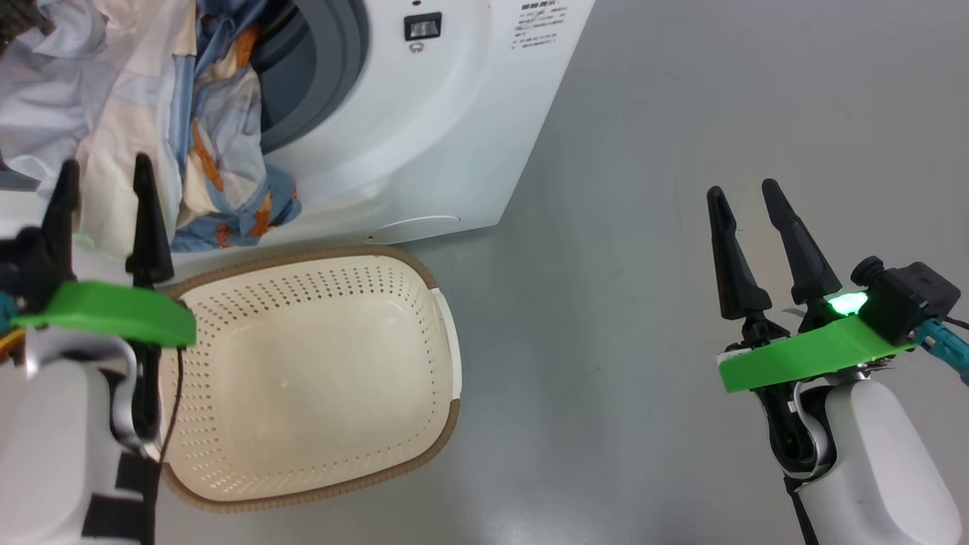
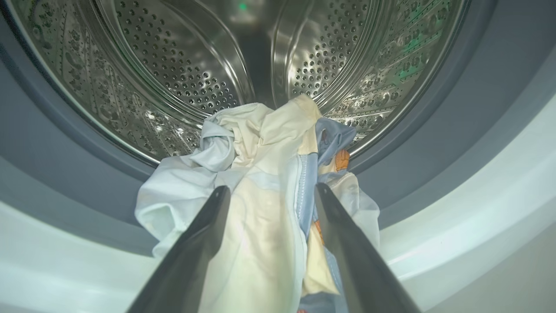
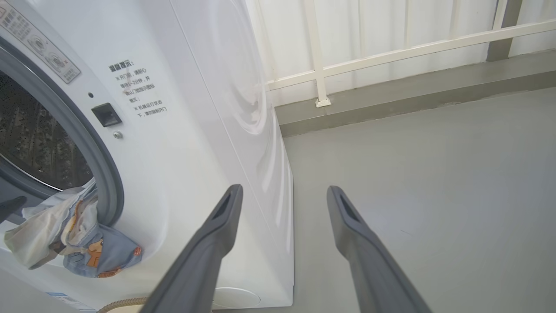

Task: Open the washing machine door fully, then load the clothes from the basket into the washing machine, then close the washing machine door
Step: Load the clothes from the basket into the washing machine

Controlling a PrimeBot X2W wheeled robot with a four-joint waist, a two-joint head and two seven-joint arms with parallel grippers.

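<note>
Both pairs of our jaws stand wide apart, clamped on nothing, and with the clothes draped between and just beyond our left gripper's tips, half over the washing machine gasket, we judge they may slide out or catch in the closing door.

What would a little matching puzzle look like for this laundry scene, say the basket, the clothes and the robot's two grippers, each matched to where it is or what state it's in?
Things
1. basket
2. clothes
3. left gripper
4. right gripper

Places and states
A. open, over bare floor
B. empty, on the floor in front of the washing machine
C. open, aimed into the drum
D. draped over the lip of the opening, partly hanging outside

Pairs: 1-B; 2-D; 3-C; 4-A
</note>
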